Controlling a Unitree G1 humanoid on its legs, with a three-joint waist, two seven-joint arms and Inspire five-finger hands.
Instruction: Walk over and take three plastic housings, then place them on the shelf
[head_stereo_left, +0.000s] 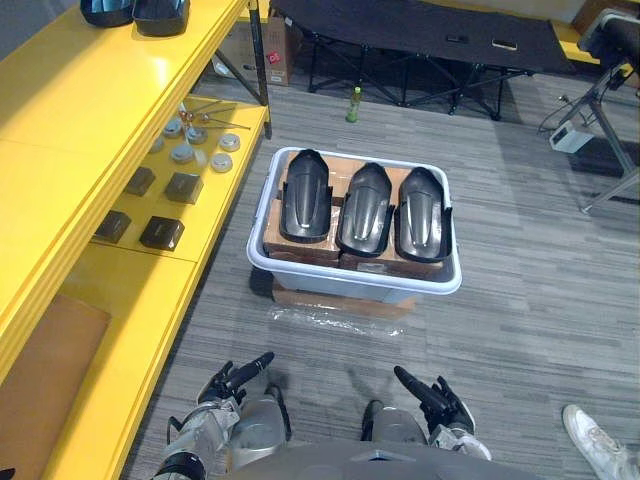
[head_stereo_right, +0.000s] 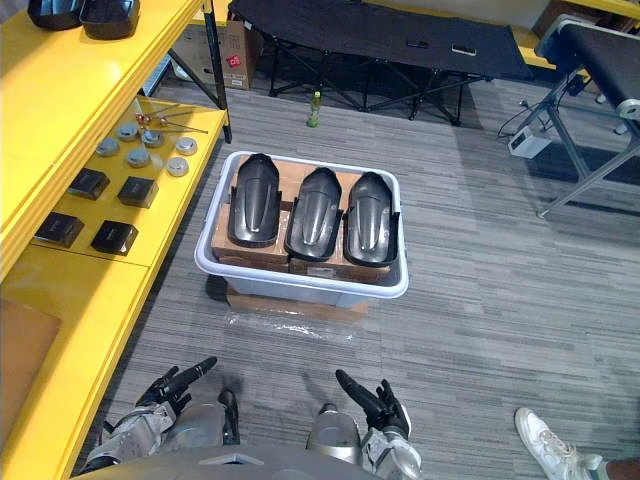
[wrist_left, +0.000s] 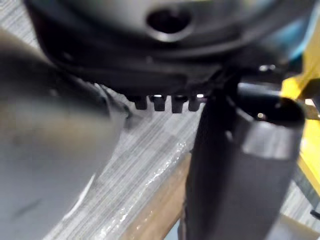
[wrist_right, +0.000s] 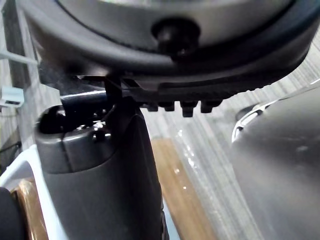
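Observation:
Three black plastic housings lie side by side on cardboard boxes inside a pale grey tub (head_stereo_left: 300, 277): a left housing (head_stereo_left: 304, 196), a middle housing (head_stereo_left: 365, 209) and a right housing (head_stereo_left: 421, 213). The tub stands on cardboard straight ahead of me. My left hand (head_stereo_left: 236, 378) hangs low at the near edge, fingers straight and holding nothing. My right hand (head_stereo_left: 430, 398) is beside it, also open and empty. Both hands are well short of the tub. The yellow shelf (head_stereo_left: 120, 70) runs along my left.
On the shelf's lower level sit small black blocks (head_stereo_left: 162, 233) and round metal parts (head_stereo_left: 221, 162). Two dark housings (head_stereo_left: 135, 12) rest on the top level. A black cot (head_stereo_left: 420, 30) and a green bottle (head_stereo_left: 353, 104) stand behind the tub. A person's white shoe (head_stereo_left: 598, 440) is at lower right.

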